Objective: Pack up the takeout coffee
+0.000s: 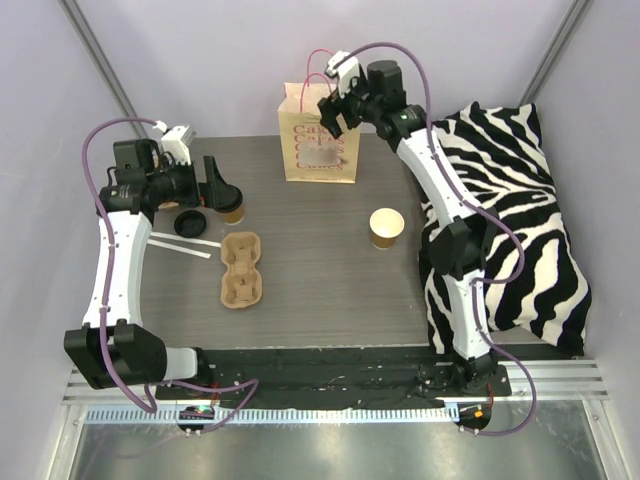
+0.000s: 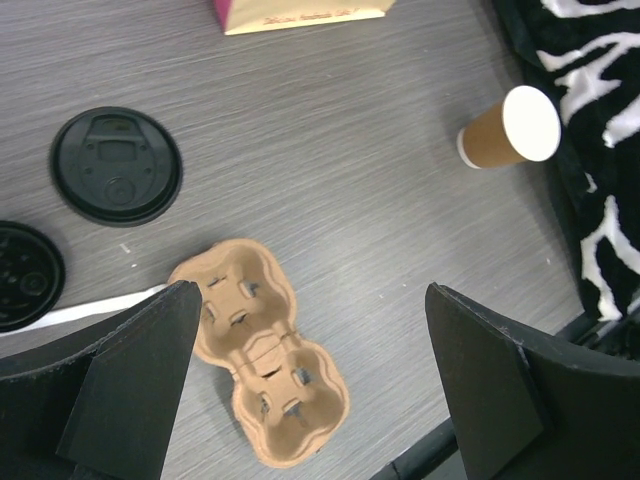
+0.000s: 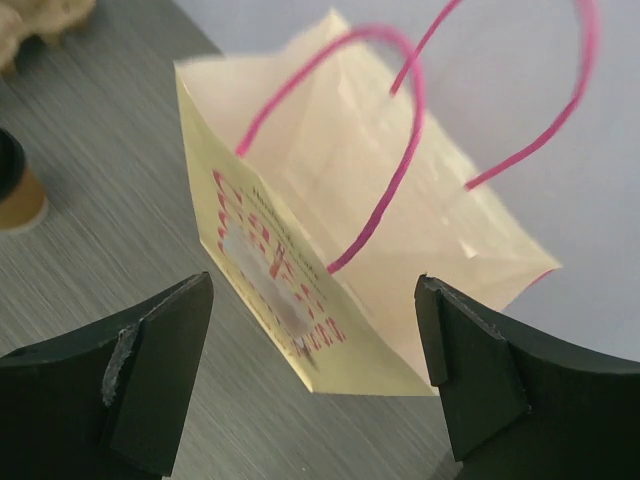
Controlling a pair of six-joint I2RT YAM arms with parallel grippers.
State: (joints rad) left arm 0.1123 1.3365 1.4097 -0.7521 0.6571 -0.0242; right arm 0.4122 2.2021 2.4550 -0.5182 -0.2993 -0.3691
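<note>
The cream paper bag (image 3: 300,200) with pink cord handles stands on the wood-grain bench (image 3: 100,200). The left gripper (image 2: 310,292) and right gripper (image 3: 312,288) have jaws wide apart, empty.

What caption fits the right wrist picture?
Open right claw hovering over the open, pink-handled paper bag.

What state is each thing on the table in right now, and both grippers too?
paper bag: upright, mouth open
cup carrier: flat on table, empty
right cup: upright, no lid
left cup: upright, top partly hidden by gripper
black lid: off, flat on table
second black lid: on the left cup
left gripper: open, holding nothing
right gripper: open above bag, holding nothing
</note>
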